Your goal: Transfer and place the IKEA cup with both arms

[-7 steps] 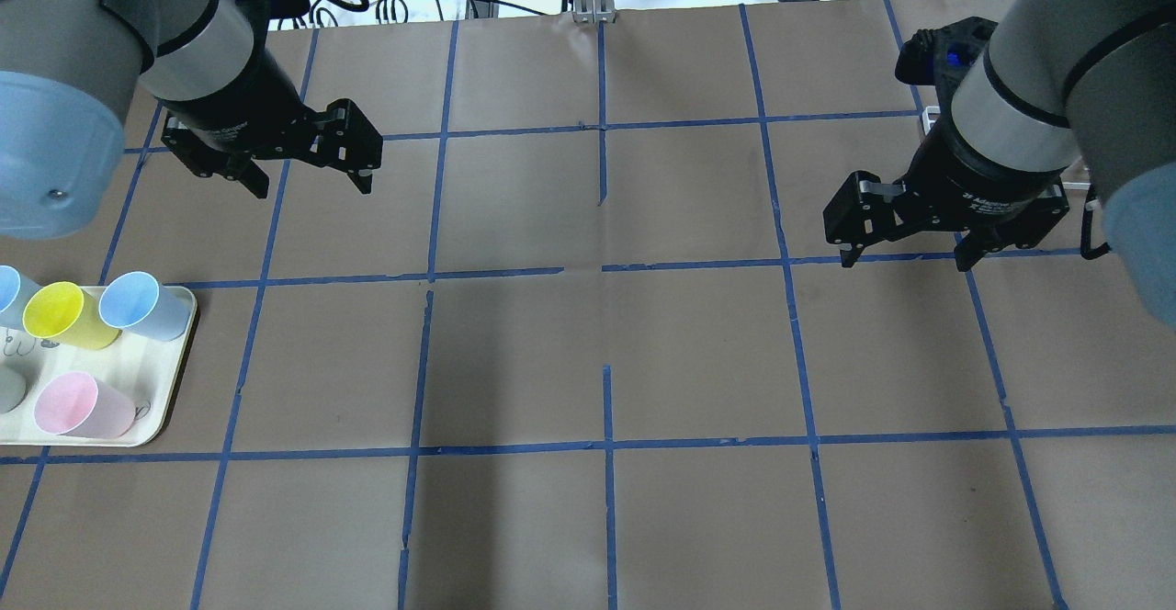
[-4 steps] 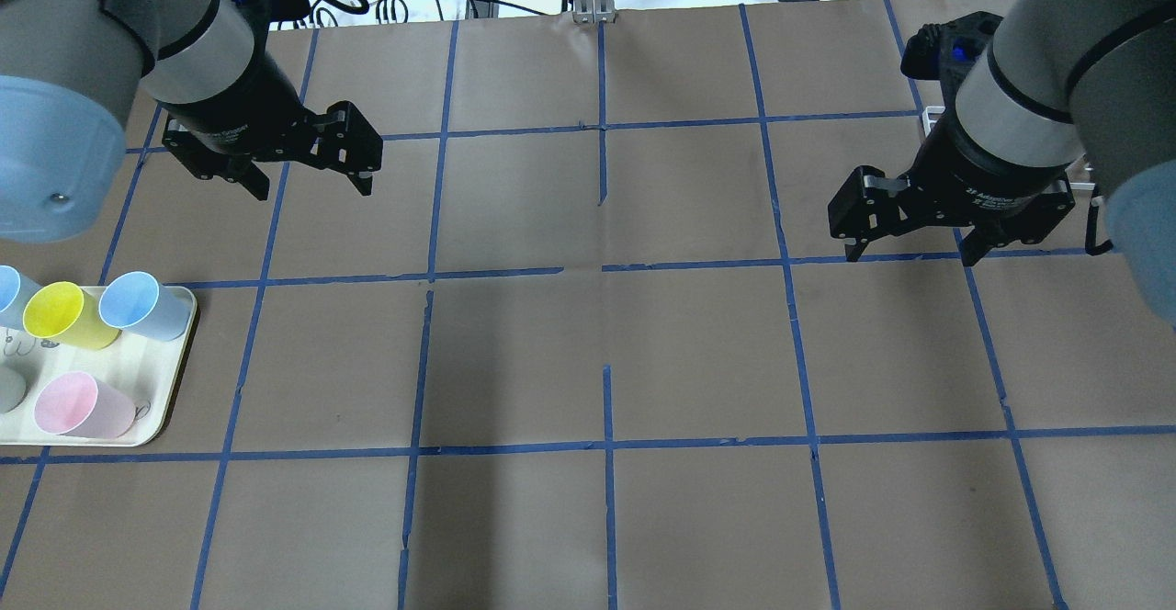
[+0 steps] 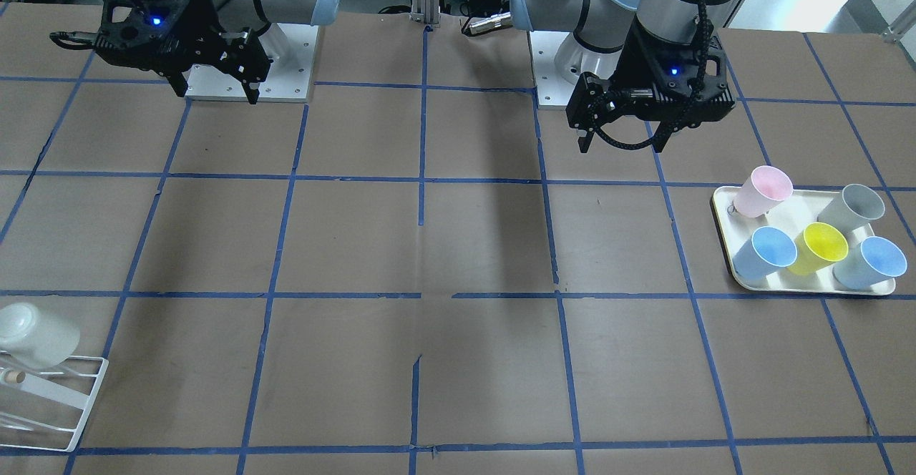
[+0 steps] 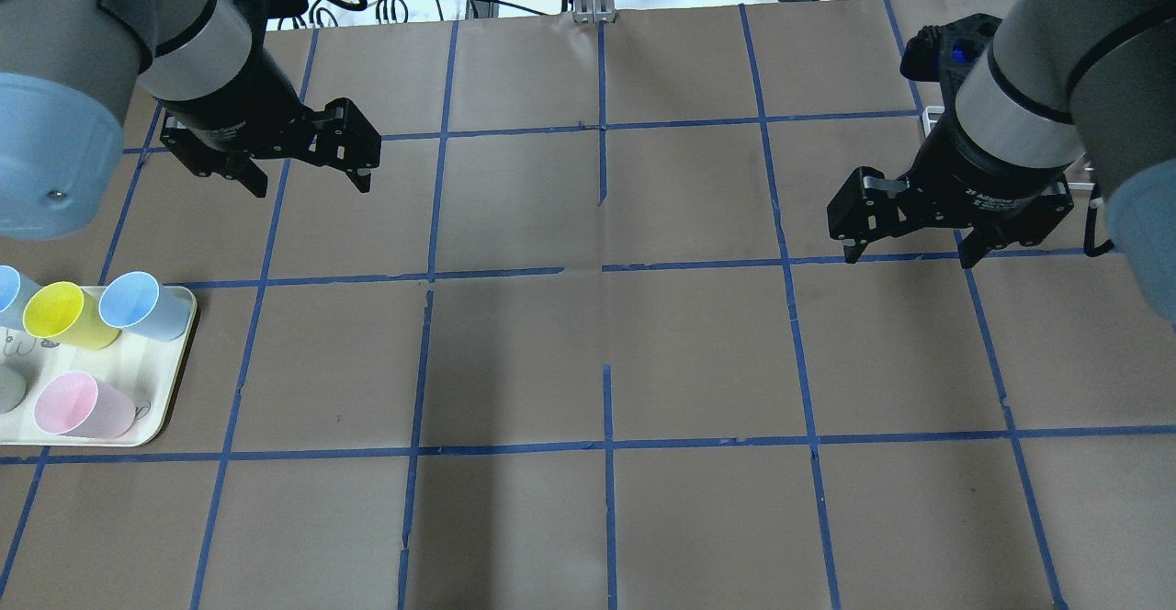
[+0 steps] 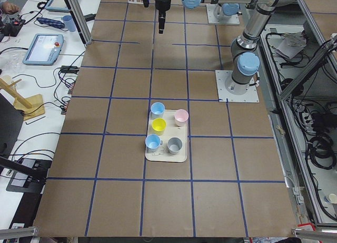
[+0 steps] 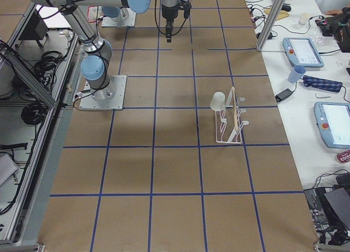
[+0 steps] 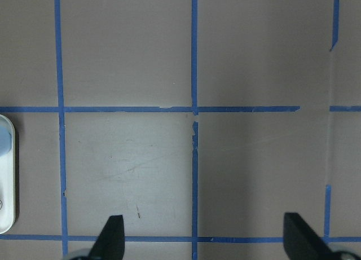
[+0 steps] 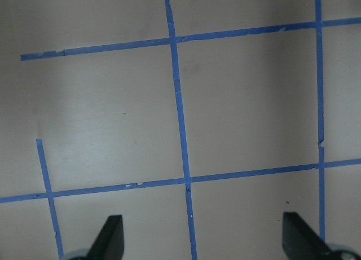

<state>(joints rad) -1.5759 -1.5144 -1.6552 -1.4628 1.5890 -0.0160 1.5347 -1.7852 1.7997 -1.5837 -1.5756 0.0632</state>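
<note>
The IKEA cup (image 3: 36,335), plain white, lies tilted on a white wire rack (image 3: 71,403) at the table's end on my right side; it also shows in the exterior right view (image 6: 219,100). In the overhead view my right arm hides it. My right gripper (image 4: 908,261) is open and empty, hovering above the table well away from the rack; it also shows in the front-facing view (image 3: 215,96). My left gripper (image 4: 312,189) is open and empty above the table, also seen in the front-facing view (image 3: 620,147). Both wrist views show only taped table between open fingertips (image 7: 110,240) (image 8: 110,240).
A cream tray (image 4: 175,380) on my left side holds a pink cup (image 3: 764,190), a grey cup (image 3: 853,207), a yellow cup (image 3: 819,246) and two blue cups. Its edge shows in the left wrist view (image 7: 5,175). Brown paper with blue tape grid covers the table.
My right arm has barely moved. My left arm has barely moved. Both grippers stay open.
</note>
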